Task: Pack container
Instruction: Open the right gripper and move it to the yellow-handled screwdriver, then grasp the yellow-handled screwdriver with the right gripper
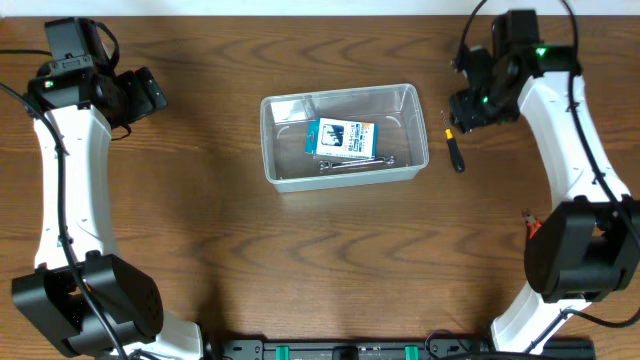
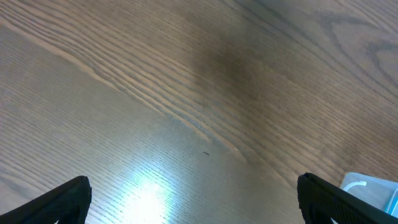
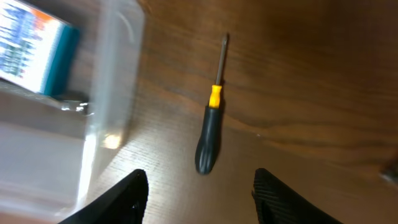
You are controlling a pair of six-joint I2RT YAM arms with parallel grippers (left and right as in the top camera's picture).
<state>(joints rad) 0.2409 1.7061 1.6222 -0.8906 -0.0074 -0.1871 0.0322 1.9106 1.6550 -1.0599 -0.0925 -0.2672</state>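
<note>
Just outside the clear container [image 1: 345, 178], a black-handled screwdriver [image 3: 208, 140] is seen lying on the table [image 1: 200, 250], framed ahead of the parted right jaws. The left jaws are likewise held wide apart, a container corner glimpsed beside one of them.

Overhead view sharp, even light on the brown wood-grain table [image 1: 330, 260], left wrist view sharp — white glare low on the wood, dim band above, right wrist view smeared, glint on the clear plastic rectangular tub [image 3: 118, 62] — top right corner dark.
</note>
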